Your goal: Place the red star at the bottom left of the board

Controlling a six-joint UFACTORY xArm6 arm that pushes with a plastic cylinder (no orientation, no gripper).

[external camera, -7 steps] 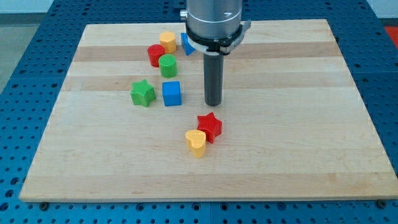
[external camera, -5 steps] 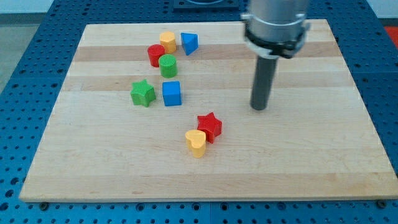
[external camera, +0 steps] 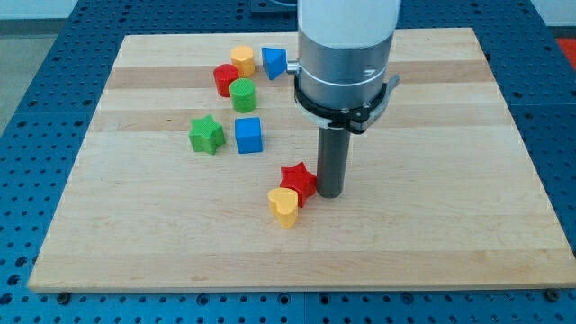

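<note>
Contact is showing between my tip (external camera: pixel 329 193) and the red star-shaped block's (external camera: pixel 298 182) right side. That star is sitting mid-board, touching the yellow heart-shaped block (external camera: pixel 283 206) at its lower left; being a bare rod, I am carrying no fingers.

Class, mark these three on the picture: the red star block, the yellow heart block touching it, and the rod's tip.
red star block (external camera: pixel 298 181), camera view, top face.
yellow heart block (external camera: pixel 283 204), camera view, top face.
my tip (external camera: pixel 329 193), camera view, rod's very end, against the star's right side.
</note>
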